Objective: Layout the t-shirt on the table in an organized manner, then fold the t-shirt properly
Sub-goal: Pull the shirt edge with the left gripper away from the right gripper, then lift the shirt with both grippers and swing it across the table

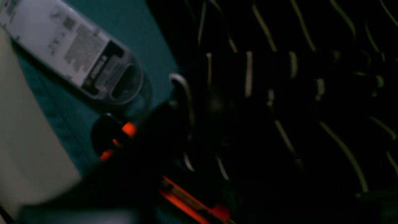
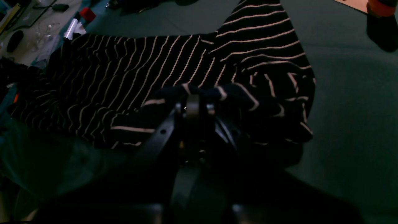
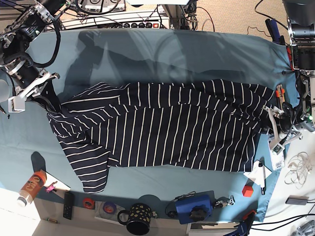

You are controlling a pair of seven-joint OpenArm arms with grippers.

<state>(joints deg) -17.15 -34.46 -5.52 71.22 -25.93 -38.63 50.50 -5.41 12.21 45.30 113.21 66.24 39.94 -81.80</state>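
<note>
On the table [image 3: 162,51], t-shirt [image 3: 167,130] spanning edges

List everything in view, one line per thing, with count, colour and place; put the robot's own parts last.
t-shirt: one, dark navy with thin white stripes, spread across the middle of the table.
table: one, teal-blue cloth cover, fills the base view.
mug: one, dark with pale dots, near edge.
blue box: one, blue, near edge beside the mug.
bottle: one, orange label, lying at the near corner.
red block: one, red, near edge.
tape rolls: two, one red and one purplish, near edge.
left gripper: one, at the shirt's end; jaw state unclear.
right gripper: one, black, shut on a bunched fold of the t-shirt.
</note>
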